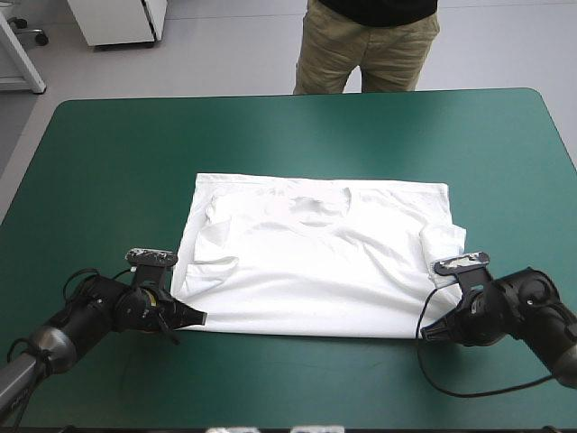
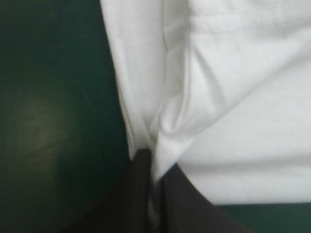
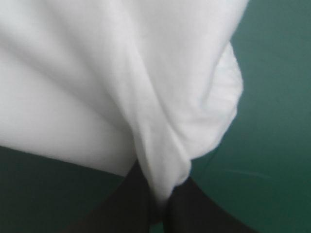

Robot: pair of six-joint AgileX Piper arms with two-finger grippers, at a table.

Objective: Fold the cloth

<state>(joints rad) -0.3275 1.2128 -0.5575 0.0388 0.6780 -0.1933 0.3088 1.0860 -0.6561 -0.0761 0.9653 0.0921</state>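
**Item:** T-shirt (image 1: 315, 271), white, short-sleeved. It lies folded in half on the teal-green cover (image 1: 297, 126), with the collar (image 1: 317, 215) and hem toward the far edge and the folded edge toward the near edge, between the two arms.

**Left gripper** (image 1: 194, 317): low on the cover at the near-left corner of the folded edge. The black fingers (image 2: 138, 194) are all but pressed together, with a ridge of white fabric pinched between them. The sheet fans out ahead of the fingertips and to one side; bare cover lies on the other side.

**Right gripper** (image 1: 431, 330): low at the near-right corner. Its fingers (image 3: 194, 208) are likewise nearly closed on a thick fold of cloth that bulges ahead of the tips. Cover shows on both sides of the fingers.

**Handling (judged):** light, soft and limp.
- It has no stiffness of its own, so it will sag between two held points and trail across the cover.
- It is not fragile.
- The fabric is thin, so a pinch may slip or catch only the upper layer. A bunched fold between the fingers gives firmer purchase than a single edge.

**Where to hold (judged):** the two near corners of the folded edge, as gripped here, suit a fold that carries that edge toward the collar. Both corners should travel level and together, or the sheet will skew and wrinkle.

**Condition:** creases around the collar and sleeves. The next fold appears to be at its start.
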